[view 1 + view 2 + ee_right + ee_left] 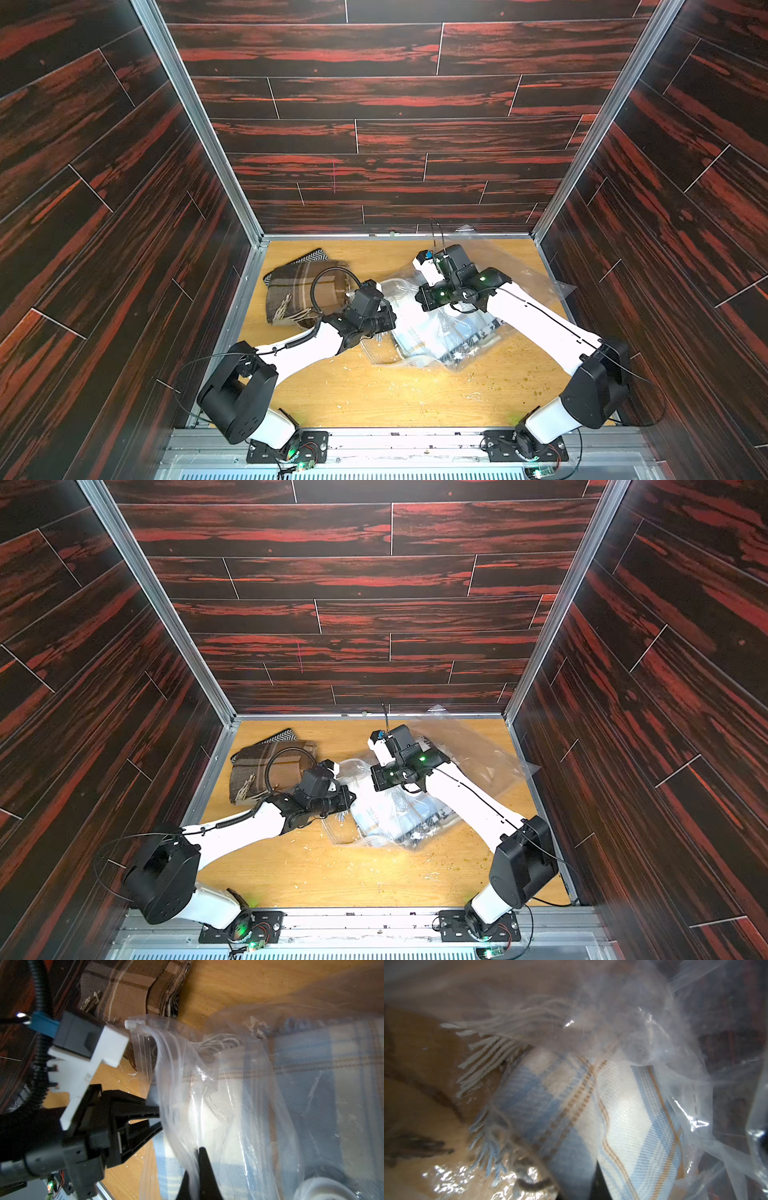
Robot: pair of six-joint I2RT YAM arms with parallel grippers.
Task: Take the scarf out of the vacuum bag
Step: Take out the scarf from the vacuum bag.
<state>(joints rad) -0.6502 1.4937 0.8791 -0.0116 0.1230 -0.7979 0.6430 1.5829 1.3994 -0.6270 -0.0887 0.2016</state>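
Note:
The vacuum bag point(515, 266) point(469, 746) lies crumpled on the wooden table, right of centre, with its mouth toward the left. Inside it is the scarf point(419, 332) point(623, 1118), pale blue and white plaid with tan stripes and a fringe. My left gripper point(390, 320) point(159, 1120) reaches into the bag's mouth. In the left wrist view the scarf's folds rise straight from its jaws, so it is shut on the scarf. My right gripper point(196, 1157) is shut on the bag's point(228, 1093) upper plastic lip, holding the mouth up. The bag's white zip slider point(134, 1023) sits at the lip's end.
A folded brown plaid cloth point(299, 286) point(257, 771) lies at the back left of the table, close behind the left arm. A black and white patterned cloth point(469, 347) also shows inside the bag. Dark wood-look walls enclose three sides. Small crumbs dot the table point(415, 395).

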